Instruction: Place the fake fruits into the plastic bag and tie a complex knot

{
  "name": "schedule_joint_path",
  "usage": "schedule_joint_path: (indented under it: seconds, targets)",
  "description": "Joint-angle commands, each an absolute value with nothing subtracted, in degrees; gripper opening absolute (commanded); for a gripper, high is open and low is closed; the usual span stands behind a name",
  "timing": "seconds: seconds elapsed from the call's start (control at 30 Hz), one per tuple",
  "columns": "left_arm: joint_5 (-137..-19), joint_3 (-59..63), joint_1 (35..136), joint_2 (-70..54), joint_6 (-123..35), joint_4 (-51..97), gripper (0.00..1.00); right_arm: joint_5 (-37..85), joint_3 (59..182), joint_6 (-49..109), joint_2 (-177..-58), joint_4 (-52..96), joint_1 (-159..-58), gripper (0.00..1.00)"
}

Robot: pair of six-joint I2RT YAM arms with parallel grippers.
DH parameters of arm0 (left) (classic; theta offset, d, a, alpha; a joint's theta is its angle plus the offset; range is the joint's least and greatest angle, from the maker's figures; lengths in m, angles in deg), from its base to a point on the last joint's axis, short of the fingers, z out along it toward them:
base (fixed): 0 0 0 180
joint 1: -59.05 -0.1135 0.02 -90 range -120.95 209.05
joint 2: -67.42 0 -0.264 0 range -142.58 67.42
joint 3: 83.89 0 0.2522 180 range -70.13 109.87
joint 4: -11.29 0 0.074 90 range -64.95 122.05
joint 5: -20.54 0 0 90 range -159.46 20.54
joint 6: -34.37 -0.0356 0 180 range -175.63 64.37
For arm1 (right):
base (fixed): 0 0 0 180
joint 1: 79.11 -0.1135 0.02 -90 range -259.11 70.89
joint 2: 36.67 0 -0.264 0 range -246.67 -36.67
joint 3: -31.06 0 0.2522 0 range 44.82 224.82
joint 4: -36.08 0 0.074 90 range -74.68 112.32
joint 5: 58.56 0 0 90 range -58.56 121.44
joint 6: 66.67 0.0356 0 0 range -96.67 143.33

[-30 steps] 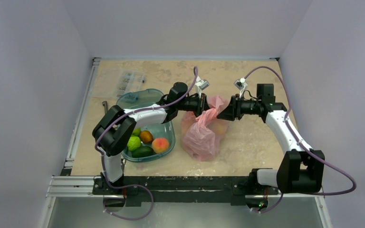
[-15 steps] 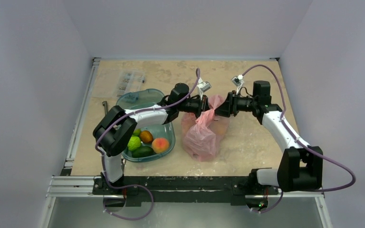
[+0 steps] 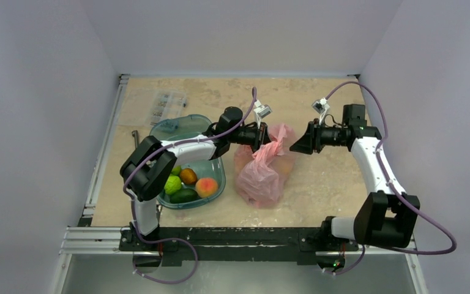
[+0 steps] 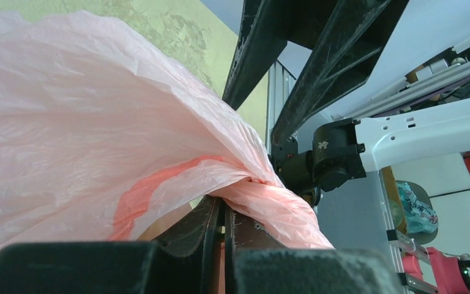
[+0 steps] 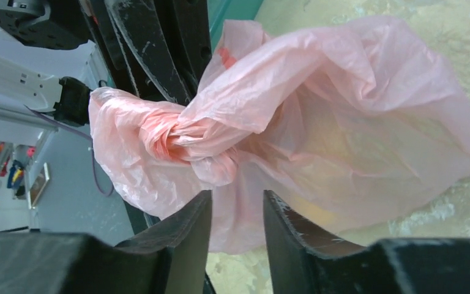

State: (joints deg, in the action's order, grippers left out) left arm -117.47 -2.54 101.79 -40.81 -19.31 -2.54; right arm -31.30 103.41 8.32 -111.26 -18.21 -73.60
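top external view: the left end effector (image 3: 263, 136) reaches across toward the middle of the tabletop (image 3: 324, 184), clenched on the bunched upper part of the plastic bag (image 3: 260, 174). the bag's pink body hangs from that grip down to the tabletop, nearer the arm bases than the left end effector. the right end effector (image 3: 294, 147) points at the left one from the opposite side. its tip is near the bag's top but apart from it, with nothing in its grasp.

from the left wrist, the left end effector (image 4: 221, 245) has its two fingers pressed together with a twisted strand of pink film pinched between them. the plastic bag (image 4: 67, 122) billows just ahead of them.

from the right wrist, the right end effector (image 5: 237, 223) is released, its fingers parted. straight ahead of it is the knot (image 5: 183, 138), a small tight pink lump. the plastic bag (image 5: 355, 122) swells out beyond and beside the knot. a pale yellowish shape shows through the film, too blurred to name.

behind the left end effector, beside that arm's forearm, a teal tub (image 3: 223, 179) holds five fruits (image 3: 206, 187). a clear plastic case of small parts lies just beyond it.
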Motion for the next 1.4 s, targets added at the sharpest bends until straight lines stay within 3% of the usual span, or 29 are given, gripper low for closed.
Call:
schedule_joint_path:
  seconds: [0.0,0.67,0.77,0.9,0.93,1.0,1.1,1.17,1.37]
  targets:
    - [-118.94,-0.62,101.42,-41.24,-18.71,-6.26,0.0,-31.89,105.63,0.56,-113.37,-25.9,-73.58,0.32]
    - [-119.71,0.42,101.95,-41.41,-19.85,-5.12,0.0,-32.31,102.95,14.34,-115.83,-6.38,-83.58,0.41]
    - [-119.73,0.65,102.04,-41.67,-19.64,-5.08,0.0,-32.45,103.6,12.99,-116.04,-7.96,-83.68,0.27]
    - [-119.04,0.26,101.48,-41.16,-20.37,-4.11,0.0,-33.15,104.97,5.12,-116.59,-15.65,-83.52,0.0]
    - [-118.88,0.15,101.26,-40.88,-20.75,-3.82,0.0,-33.09,105.24,3.5,-116.57,-17.12,-83.3,0.0]
    - [-118.18,-0.14,100.63,-40.4,-21.56,-2.53,0.08,-33.4,105.56,1.97,-116.61,-18.52,-82.34,0.0]
    - [-117.19,-0.53,99.37,-38.93,-22.9,-0.15,0.32,-33.52,106.46,0.08,-117.16,-20.0,-80.33,0.0]
    - [-116.0,-1.63,98.42,-36.91,-24.58,2.26,0.43,-33.6,107.35,-1.36,-118.03,-21.38,-79.59,0.0]
    - [-112.38,-5.5,92.3,-26.71,-34.95,15.11,0.52,-34.46,106.8,0.96,-118.43,-19.44,-79.51,0.0]
